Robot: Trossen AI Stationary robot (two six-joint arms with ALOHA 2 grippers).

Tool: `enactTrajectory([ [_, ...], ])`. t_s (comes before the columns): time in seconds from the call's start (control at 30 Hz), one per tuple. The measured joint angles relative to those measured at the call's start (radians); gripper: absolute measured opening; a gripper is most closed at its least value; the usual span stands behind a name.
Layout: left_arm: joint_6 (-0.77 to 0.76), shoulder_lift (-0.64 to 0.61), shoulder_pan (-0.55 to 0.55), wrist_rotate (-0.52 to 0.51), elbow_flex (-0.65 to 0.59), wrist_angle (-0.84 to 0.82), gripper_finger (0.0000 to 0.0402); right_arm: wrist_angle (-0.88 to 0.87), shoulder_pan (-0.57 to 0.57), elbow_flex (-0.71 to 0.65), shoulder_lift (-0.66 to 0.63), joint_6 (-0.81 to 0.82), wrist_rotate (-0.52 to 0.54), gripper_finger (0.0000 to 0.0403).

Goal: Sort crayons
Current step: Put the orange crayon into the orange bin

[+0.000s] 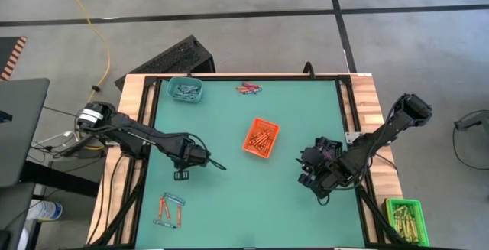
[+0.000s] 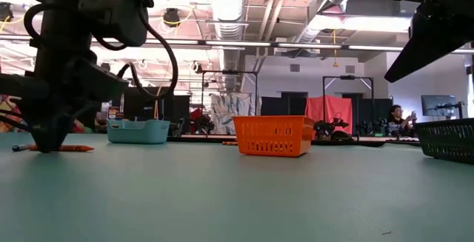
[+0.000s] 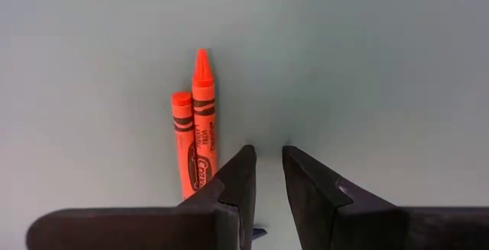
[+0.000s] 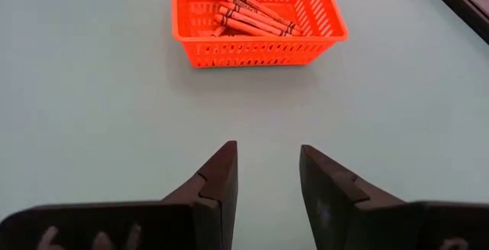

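On the green counter (image 1: 229, 204), loose orange and blue-grey crayons (image 1: 170, 210) lie near the left front edge, and the left end effector (image 3: 263, 175) stands above them toward mid-counter, fingers a narrow slit apart and empty, two orange crayons (image 3: 195, 131) just beside its tips. A teal tray (image 1: 185, 89) sits in the far left corner, purple-pink crayons (image 1: 247, 89) lie along the far edge, and the orange basket (image 1: 261, 138) of orange crayons sits centrally with bare counter all round. The right end effector (image 4: 267, 173) hovers near the right edge, open and empty, facing the basket; a green basket (image 1: 404, 219) of yellow-olive sticks sits beyond the counter's right front corner.
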Motion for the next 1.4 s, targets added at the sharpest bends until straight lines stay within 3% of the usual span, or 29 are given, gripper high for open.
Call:
enactTrajectory([
  [0.3, 0.008, -0.024, 0.0, 0.015, 0.0, -0.003, 0.0061, -0.003, -0.001, 0.0, 0.0, -0.005, 0.0, 0.0132],
  [0.63, 0.019, -0.095, 0.004, -0.087, -0.001, -0.004, 0.0061, -0.001, -0.018, 0.0, 0.0, -0.026, 0.003, 0.0133],
  [0.93, 0.023, -0.095, 0.07, -0.068, -0.062, 0.018, 0.0061, -0.001, -0.029, 0.0, 0.0, -0.027, 0.003, 0.0133],
  [1.4, 0.035, -0.096, 0.083, -0.038, -0.091, 0.08, 0.0062, -0.001, -0.029, 0.0, 0.0, -0.029, 0.003, 0.0133],
])
